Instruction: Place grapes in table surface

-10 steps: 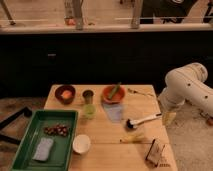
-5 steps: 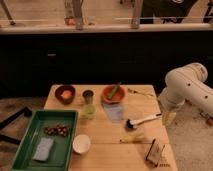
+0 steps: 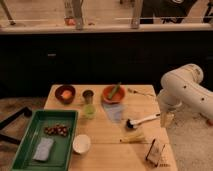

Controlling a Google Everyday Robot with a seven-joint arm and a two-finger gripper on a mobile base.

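My hand [image 3: 167,118] hangs at the right edge of the bench [image 3: 107,152], just past the brush [image 3: 142,121]; I cannot tell whether it is apart or together. The grapes [image 3: 56,130] lie in the green tray [image 3: 74,131] at the left front corner, above a blue cloth [image 3: 43,149]. I see bare bench between the white bowl [image 3: 81,143] and the brush.

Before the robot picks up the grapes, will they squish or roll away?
Maybe both. The grapes look like a bunch of small round dark balls in the green tray, so loose ones could roll. They are small, so probably light, and a hard squeeze may squash them. The claw hangs beside the table, far from them.
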